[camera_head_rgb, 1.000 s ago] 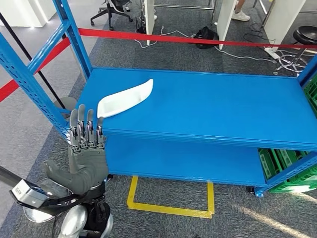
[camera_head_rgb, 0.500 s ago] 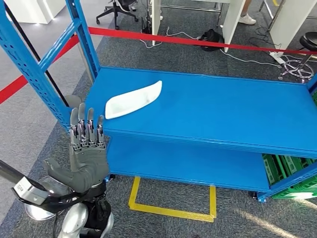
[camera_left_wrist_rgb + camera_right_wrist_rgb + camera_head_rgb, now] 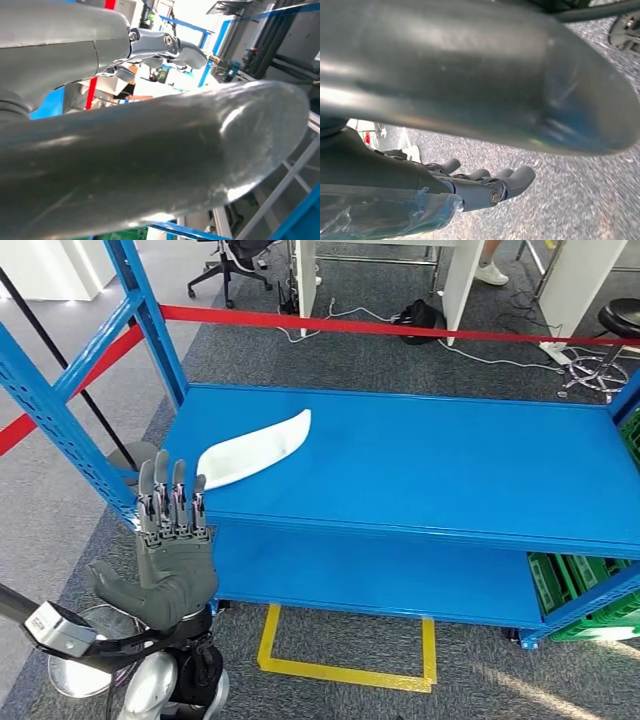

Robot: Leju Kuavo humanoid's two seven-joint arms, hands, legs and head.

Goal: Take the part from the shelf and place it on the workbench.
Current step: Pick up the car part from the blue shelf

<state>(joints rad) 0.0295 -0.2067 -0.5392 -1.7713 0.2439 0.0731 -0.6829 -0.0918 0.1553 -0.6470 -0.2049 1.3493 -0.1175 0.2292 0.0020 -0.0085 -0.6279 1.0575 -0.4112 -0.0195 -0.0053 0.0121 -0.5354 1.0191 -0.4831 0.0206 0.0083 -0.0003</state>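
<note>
the left hand (image 3: 172, 558) is up by the front left corner of the blue shelf (image 3: 453, 470), fingers straight and side by side, thumb stuck out, holding nothing. just past its fingertips, the long white part (image 3: 253, 449) lies flat on the shelf. the right hand (image 3: 482, 187) hangs over grey carpet, fingers a bit bent, holding nothing.

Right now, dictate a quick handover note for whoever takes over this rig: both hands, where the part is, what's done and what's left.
Left hand: raised in front of the shelf, fingers straight and apart, holding nothing, short of the part.
Right hand: hanging over the carpet, fingers loosely extended, holding nothing.
Long curved white plastic part: lying flat on the blue metal shelf, near its front left corner.
Done: nothing grasped yet.
Left: reach in, grip the part, lift it off, carry it to the workbench and set it down.
</note>
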